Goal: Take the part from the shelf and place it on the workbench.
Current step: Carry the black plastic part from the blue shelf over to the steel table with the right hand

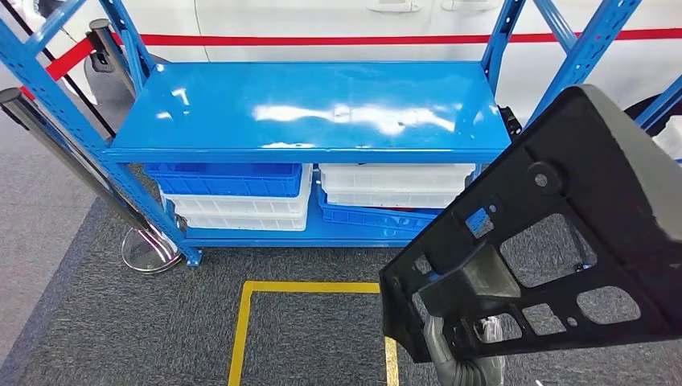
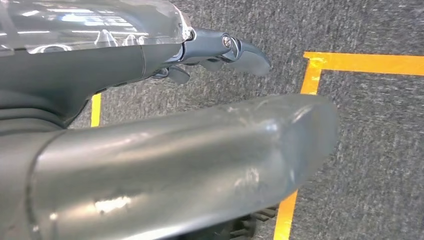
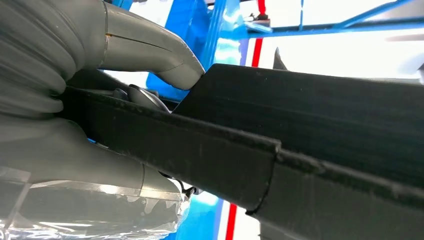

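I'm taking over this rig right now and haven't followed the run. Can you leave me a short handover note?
Right hand grips the black part, lifted clear of the blue shelf, whose top is bare.
Left hand holds nothing, hanging over grey carpet with yellow floor tape; open.
Done: part is off the shelf.
Left: carry it to the workbench and set it down.

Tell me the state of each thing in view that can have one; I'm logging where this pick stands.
Part: off the shelf, held up tilted in the right hand.
Right hand: grips the part's edge.
Left hand: holds nothing, hanging over the carpet, fingers open.
Shelf: top board bare.
Bins: stacked on the lower shelf, blue on white at left, white on blue at right; contents hidden.
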`<control>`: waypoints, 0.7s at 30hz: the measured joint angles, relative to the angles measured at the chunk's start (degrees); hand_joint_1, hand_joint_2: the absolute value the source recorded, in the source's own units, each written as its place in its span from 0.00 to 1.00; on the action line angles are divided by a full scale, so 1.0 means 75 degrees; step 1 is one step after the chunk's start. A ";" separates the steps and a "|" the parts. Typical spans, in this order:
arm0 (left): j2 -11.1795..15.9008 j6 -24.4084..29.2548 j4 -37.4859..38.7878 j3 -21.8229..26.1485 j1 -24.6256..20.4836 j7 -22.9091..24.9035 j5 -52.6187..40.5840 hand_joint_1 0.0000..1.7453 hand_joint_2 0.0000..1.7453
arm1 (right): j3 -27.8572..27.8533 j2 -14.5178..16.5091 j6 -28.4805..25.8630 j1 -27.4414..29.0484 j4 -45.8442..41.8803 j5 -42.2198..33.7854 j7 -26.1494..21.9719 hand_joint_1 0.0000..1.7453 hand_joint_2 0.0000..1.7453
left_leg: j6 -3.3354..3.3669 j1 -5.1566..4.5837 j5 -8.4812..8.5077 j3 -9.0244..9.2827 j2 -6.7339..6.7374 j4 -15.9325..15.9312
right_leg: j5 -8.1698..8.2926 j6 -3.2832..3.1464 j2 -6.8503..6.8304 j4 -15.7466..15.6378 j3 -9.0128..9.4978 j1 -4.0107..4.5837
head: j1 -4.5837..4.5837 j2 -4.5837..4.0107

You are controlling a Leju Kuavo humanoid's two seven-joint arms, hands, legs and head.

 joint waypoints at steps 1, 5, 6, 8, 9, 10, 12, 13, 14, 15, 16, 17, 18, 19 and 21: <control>0.0001 0.0005 0.0001 -0.0002 0.0001 -0.0007 -0.0001 0.00 0.00 | 0.0011 0.0000 0.0001 -0.0002 -0.0012 0.0001 0.0001 1.00 1.00 | 0.0052 -0.0009 0.0021 -0.0020 0.0001 -0.0058 | 0.0076 0.0051 -0.0007 -0.0020 -0.0007 0.0000 | 0.0007 -0.0001; 0.0001 0.0015 0.0004 -0.0003 0.0009 -0.0016 -0.0001 0.00 0.00 | 0.0029 -0.0005 0.0001 0.0009 -0.0031 0.0012 0.0009 1.00 1.00 | 0.0281 0.0036 0.0355 -0.0315 0.0074 -0.0111 | -0.0607 0.0183 0.0051 0.0510 -0.0223 -0.0037 | 0.0039 -0.0001; 0.0002 0.0015 0.0005 -0.0003 0.0009 -0.0017 -0.0001 0.00 0.00 | 0.0029 -0.0007 -0.0001 0.0011 -0.0033 0.0017 0.0017 1.00 1.00 | 0.0314 0.0025 0.0441 -0.0430 0.0077 -0.0102 | -0.1021 0.0196 0.0057 0.0962 -0.0342 -0.0036 | 0.0059 -0.0001; 0.0004 0.0016 0.0007 -0.0003 0.0007 -0.0018 -0.0001 0.00 0.00 | 0.0029 -0.0012 -0.0001 0.0010 -0.0032 0.0022 0.0033 1.00 1.00 | 0.0335 0.0005 0.0599 -0.0659 0.0088 -0.0064 | -0.1471 0.0208 0.0058 0.1864 -0.0504 -0.0040 | 0.0074 -0.0002; 0.0004 0.0018 0.0010 -0.0004 0.0007 -0.0020 -0.0002 0.00 0.00 | 0.0029 -0.0014 0.0003 0.0011 -0.0031 0.0010 0.0048 1.00 1.00 | 0.0331 -0.0006 0.0672 -0.0785 0.0090 -0.0034 | -0.1410 0.0204 0.0058 0.2090 -0.0458 -0.0038 | 0.0074 -0.0001; 0.0005 0.0023 0.0013 -0.0006 0.0007 -0.0023 -0.0006 0.00 0.00 | 0.0029 -0.0015 0.0011 0.0011 -0.0031 -0.0015 0.0062 1.00 1.00 | 0.0324 -0.0013 0.0726 -0.0900 0.0105 -0.0002 | -0.1195 0.0190 0.0055 0.2028 -0.0283 -0.0035 | 0.0074 0.0000; 0.0006 0.0058 0.0018 -0.0017 0.0011 -0.0028 -0.0018 0.00 0.00 | 0.0030 -0.0018 0.0049 0.0007 -0.0032 -0.0122 0.0100 1.00 1.00 | 0.0294 -0.0026 0.0812 -0.1096 0.0151 0.0073 | -0.0796 0.0138 -0.0058 0.1206 0.0415 -0.0017 | 0.0075 -0.0001; 0.0005 0.0083 0.0020 -0.0028 0.0021 -0.0029 -0.0025 0.00 0.00 | 0.0031 -0.0019 0.0080 -0.0002 -0.0035 -0.0197 0.0117 1.00 1.00 | 0.0272 -0.0039 0.0840 -0.1153 0.0184 0.0113 | -0.0793 0.0108 -0.0169 0.0634 0.0806 0.0014 | 0.0076 -0.0001; 0.0005 0.0105 0.0020 -0.0036 0.0034 -0.0028 -0.0031 0.00 0.00 | 0.0031 -0.0020 0.0116 -0.0012 -0.0042 -0.0286 0.0131 1.00 1.00 | 0.0238 -0.0052 0.0872 -0.1188 0.0218 0.0150 | -0.0870 0.0070 -0.0269 0.0158 0.1100 0.0045 | 0.0072 -0.0001; 0.0007 0.0120 0.0021 -0.0043 0.0045 -0.0025 -0.0039 0.00 0.00 | 0.0032 -0.0020 0.0153 -0.0020 -0.0055 -0.0382 0.0141 1.00 1.00 | 0.0198 -0.0061 0.0903 -0.1205 0.0266 0.0172 | -0.0972 0.0029 -0.0323 -0.0148 0.1263 0.0074 | 0.0074 -0.0001; 0.0008 0.0125 0.0022 -0.0047 0.0053 -0.0021 -0.0049 0.00 0.00 | 0.0031 -0.0020 0.0189 -0.0025 -0.0069 -0.0466 0.0146 1.00 1.00 | 0.0156 -0.0059 0.0935 -0.1211 0.0324 0.0179 | -0.1017 -0.0017 -0.0303 -0.0294 0.1311 0.0098 | 0.0073 0.0000; 0.0012 0.0125 0.0022 -0.0049 0.0055 -0.0018 -0.0058 0.00 0.00 | 0.0031 -0.0020 0.0223 -0.0025 -0.0082 -0.0538 0.0149 1.00 1.00 | 0.0110 -0.0055 0.0952 -0.1219 0.0378 0.0184 | -0.0989 -0.0078 -0.0244 -0.0326 0.1285 0.0089 | 0.0075 -0.0001; 0.0017 0.0126 0.0022 -0.0050 0.0052 -0.0015 -0.0065 0.00 0.00 | 0.0030 -0.0019 0.0250 -0.0024 -0.0093 -0.0584 0.0150 1.00 1.00 | 0.0060 -0.0042 0.0907 -0.1243 0.0368 0.0227 | -0.0935 -0.0136 -0.0183 -0.0339 0.1252 0.0077 | 0.0076 -0.0001; 0.0020 0.0127 0.0022 -0.0052 0.0050 -0.0013 -0.0068 0.00 0.00 | 0.0029 -0.0018 0.0270 -0.0025 -0.0101 -0.0606 0.0151 1.00 1.00 | 0.0013 -0.0031 0.0769 -0.1300 0.0305 0.0373 | -0.0880 -0.0195 -0.0131 -0.0351 0.1217 0.0063 | 0.0062 -0.0001; 0.0027 0.0130 0.0022 -0.0053 0.0051 -0.0009 -0.0068 0.00 0.00 | 0.0030 -0.0017 0.0297 -0.0025 -0.0111 -0.0632 0.0151 1.00 1.00 | -0.0067 -0.0002 0.0226 -0.1570 0.0115 0.1131 | -0.0786 -0.0277 -0.0031 -0.0350 0.1127 0.0048 | 0.0039 -0.0001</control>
